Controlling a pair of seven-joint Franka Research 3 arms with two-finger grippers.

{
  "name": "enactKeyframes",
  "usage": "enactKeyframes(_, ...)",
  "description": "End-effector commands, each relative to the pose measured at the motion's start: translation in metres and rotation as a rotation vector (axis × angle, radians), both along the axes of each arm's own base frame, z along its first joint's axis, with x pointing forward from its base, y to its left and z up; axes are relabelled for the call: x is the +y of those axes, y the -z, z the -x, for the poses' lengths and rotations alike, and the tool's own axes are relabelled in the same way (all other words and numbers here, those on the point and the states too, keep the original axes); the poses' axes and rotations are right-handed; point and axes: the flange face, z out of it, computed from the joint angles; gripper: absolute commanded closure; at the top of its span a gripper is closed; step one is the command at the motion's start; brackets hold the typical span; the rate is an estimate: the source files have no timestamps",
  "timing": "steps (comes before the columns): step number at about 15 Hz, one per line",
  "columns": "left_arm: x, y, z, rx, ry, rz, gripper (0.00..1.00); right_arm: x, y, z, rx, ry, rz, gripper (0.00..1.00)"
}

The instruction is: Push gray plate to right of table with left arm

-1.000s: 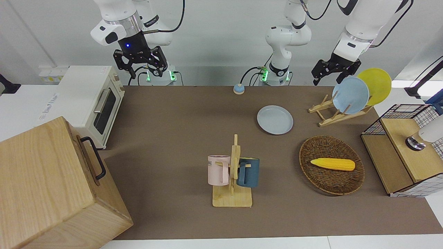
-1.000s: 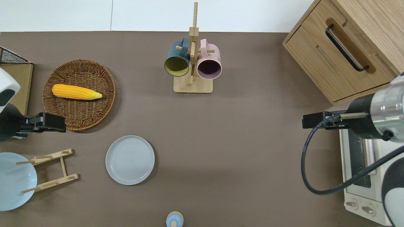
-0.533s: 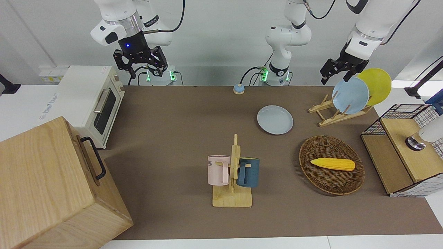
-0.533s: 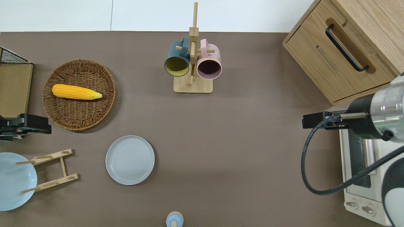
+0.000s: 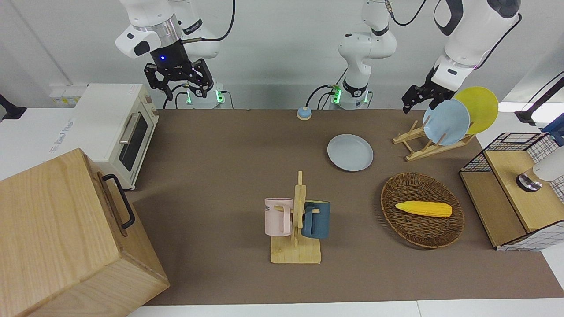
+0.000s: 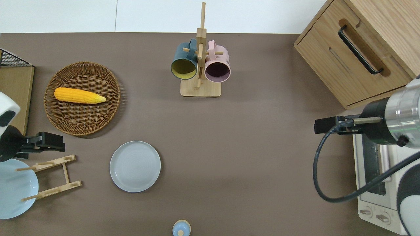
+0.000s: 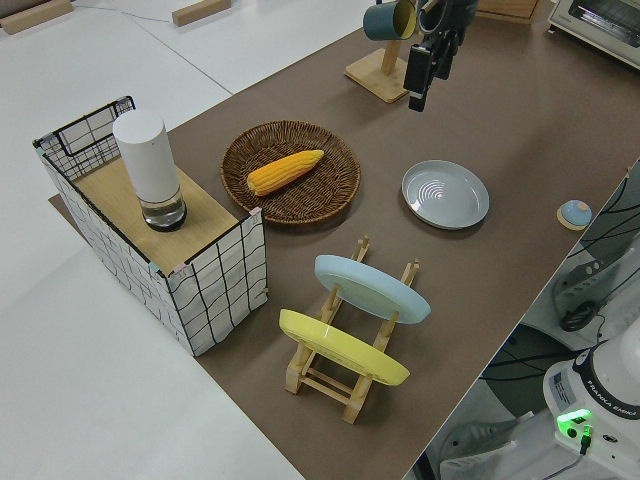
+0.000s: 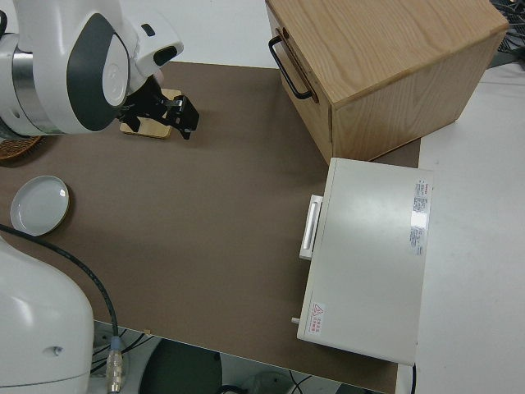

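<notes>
The gray plate (image 5: 350, 152) (image 6: 135, 166) (image 7: 445, 194) (image 8: 38, 205) lies flat on the brown table (image 5: 220, 176), toward the left arm's end. My left gripper (image 5: 416, 100) (image 6: 60, 146) (image 7: 425, 85) hangs in the air, open and holding nothing. It is over the table between the wicker basket (image 6: 82, 118) and the wooden plate rack (image 6: 52, 177). It stands well apart from the gray plate, toward the left arm's end of the table. My right gripper (image 5: 178, 84) (image 8: 176, 115) is parked, open and holding nothing.
The rack holds a bluer plate (image 5: 446, 121) and a yellow plate (image 5: 478, 108). Corn (image 5: 424, 208) lies in the basket. A mug tree (image 5: 296, 220), a wooden cabinet (image 5: 66, 237), a toaster oven (image 5: 119, 127), a wire shelf (image 5: 511, 193) and a small blue knob (image 5: 304, 113) also stand on the table.
The left gripper drew toward the left arm's end of the table, then swung back toward the rack and nearer the robots. The gray plate and right arm have not moved.
</notes>
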Motion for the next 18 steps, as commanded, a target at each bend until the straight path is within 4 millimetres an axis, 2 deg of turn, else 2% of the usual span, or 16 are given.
enactKeyframes(1, -0.002, 0.047, 0.013, 0.012, 0.018, -0.006, 0.01, 0.000, -0.003, -0.001, 0.002, 0.002, -0.018, 0.005)
enactKeyframes(7, -0.002, 0.110, 0.028, 0.015, 0.017, -0.003, 0.03, 0.000, -0.003, -0.001, 0.002, 0.002, -0.018, 0.007)
enactKeyframes(11, -0.002, 0.140, 0.047, -0.008, 0.010, 0.005, 0.05, 0.000, -0.003, -0.001, 0.002, 0.002, -0.018, 0.005)
enactKeyframes(15, -0.004, 0.180, 0.057, -0.021, 0.000, 0.001, 0.05, 0.000, -0.003, -0.001, 0.002, 0.002, -0.018, 0.005)
enactKeyframes(18, -0.007, 0.199, 0.061, -0.019, -0.010, 0.009, 0.05, 0.000, -0.003, -0.001, 0.002, 0.002, -0.018, 0.005)
